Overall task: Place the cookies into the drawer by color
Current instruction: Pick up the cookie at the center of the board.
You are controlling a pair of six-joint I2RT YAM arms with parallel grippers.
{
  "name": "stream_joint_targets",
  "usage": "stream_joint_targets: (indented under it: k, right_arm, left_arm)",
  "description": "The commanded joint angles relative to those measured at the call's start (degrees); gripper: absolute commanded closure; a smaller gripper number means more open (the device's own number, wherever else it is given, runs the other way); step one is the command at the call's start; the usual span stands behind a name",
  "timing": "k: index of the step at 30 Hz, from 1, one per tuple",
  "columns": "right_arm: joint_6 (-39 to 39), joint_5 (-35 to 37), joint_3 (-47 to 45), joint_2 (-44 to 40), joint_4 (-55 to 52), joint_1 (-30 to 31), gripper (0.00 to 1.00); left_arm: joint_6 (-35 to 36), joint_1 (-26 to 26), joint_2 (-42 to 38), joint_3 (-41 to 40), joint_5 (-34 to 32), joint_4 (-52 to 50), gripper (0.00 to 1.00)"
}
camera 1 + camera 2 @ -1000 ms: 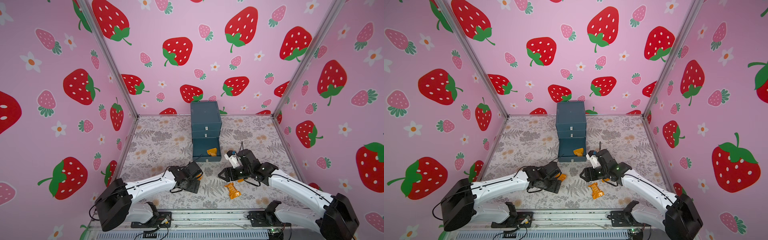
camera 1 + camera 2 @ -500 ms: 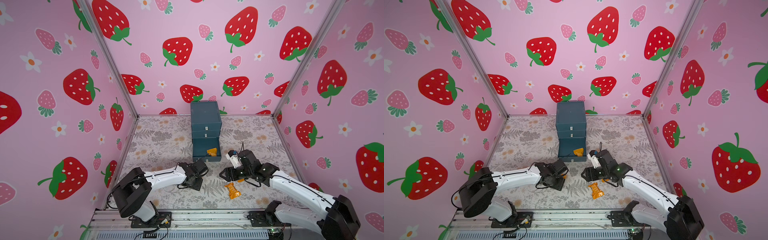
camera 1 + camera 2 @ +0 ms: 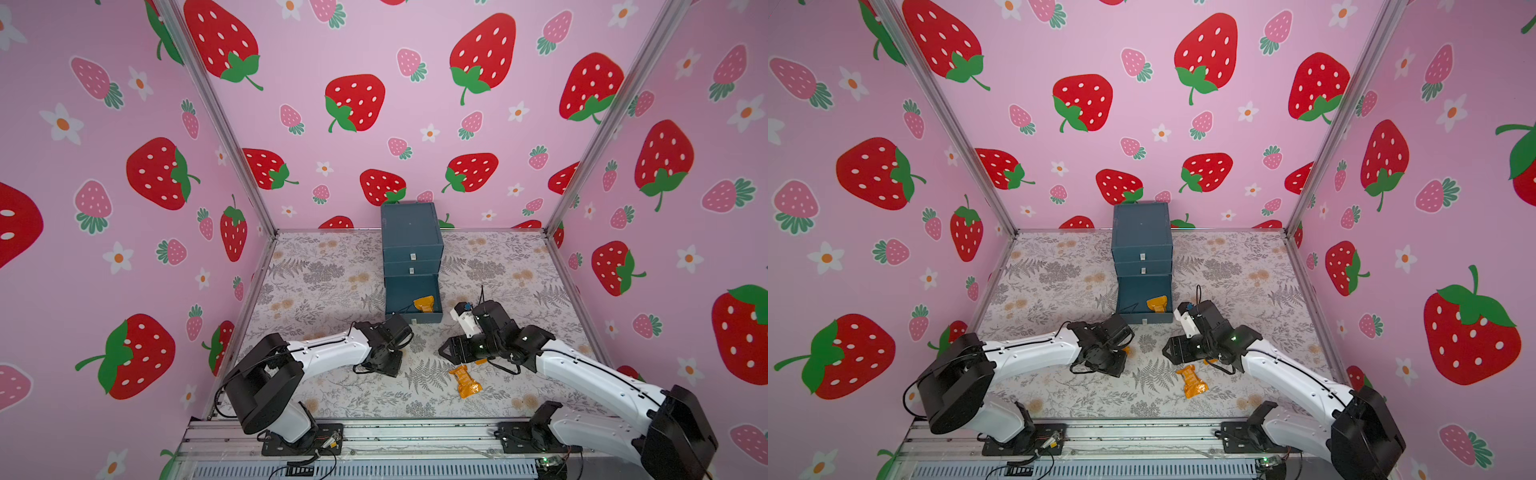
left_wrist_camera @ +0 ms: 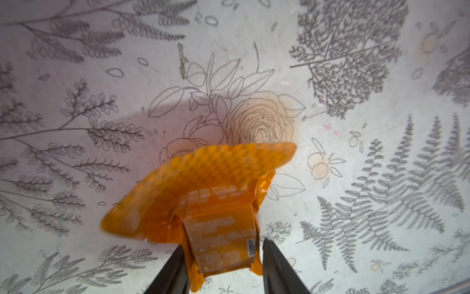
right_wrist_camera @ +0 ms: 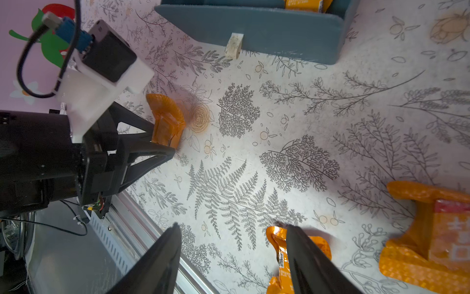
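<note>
The teal drawer cabinet (image 3: 411,232) (image 3: 1142,232) stands at the back, its bottom drawer (image 3: 405,291) pulled out with one orange cookie (image 3: 424,303) (image 3: 1158,303) inside. My left gripper (image 3: 390,359) (image 4: 222,250) points down at the mat in front of the drawer. It is closing on another orange cookie (image 4: 203,183) (image 5: 165,114), with a finger on each side. My right gripper (image 3: 444,353) (image 5: 232,226) hovers open with nothing between its fingers. An orange cookie (image 3: 465,380) (image 3: 1192,380) lies on the mat just beside it.
In the right wrist view another orange cookie (image 5: 432,236) lies on the mat near my right arm. The open drawer's front (image 5: 279,33) with its white tab (image 5: 235,44) juts toward both grippers. A metal rail (image 3: 395,436) runs along the near edge.
My left gripper's jaws have narrowed around the orange cookie and the left arm's elbow has swung in. The right arm has not moved.
</note>
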Motion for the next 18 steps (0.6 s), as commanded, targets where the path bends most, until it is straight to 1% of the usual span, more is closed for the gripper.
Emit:
stream_joint_targets:
  k: [1, 5, 8, 9, 11, 14, 18]
  right_arm:
    - [0.0, 0.56, 0.49, -0.47, -0.78, 0.48, 0.29]
    - [-0.08, 0.63, 0.48, -0.41, -0.84, 0.63, 0.29]
    - [-0.01, 0.64, 0.49, 0.0, -0.75, 0.71, 0.29]
    - [0.0, 0.63, 0.58, 0.08, -0.72, 0.72, 0.3]
    - [-0.09, 0.63, 0.71, 0.16, -0.84, 0.88, 0.29]
    - [-0.09, 0.89, 0.65, 0.15, -0.84, 0.93, 0.29]
    - [-0.17, 1.01, 0.75, 0.07, -1.08, 1.14, 0.29]
  left_arm:
    - [0.38, -0.03, 1.25, 1.2, -1.48, -1.12, 0.56]
    - [0.37, -0.07, 3.61, 2.72, -3.77, -2.75, 0.59]
    - [0.11, -0.18, 4.27, 3.51, -4.31, -3.27, 0.61]
    - [0.0, -0.28, 4.13, 3.85, -4.57, -3.54, 0.58]
    - [-0.26, -0.3, 3.62, 4.78, -5.44, -4.45, 0.49]
    - [-0.43, -0.73, 2.86, 6.24, -6.68, -5.59, 0.43]
    - [-0.31, -0.91, 3.88, 8.05, -7.51, -5.7, 0.4]
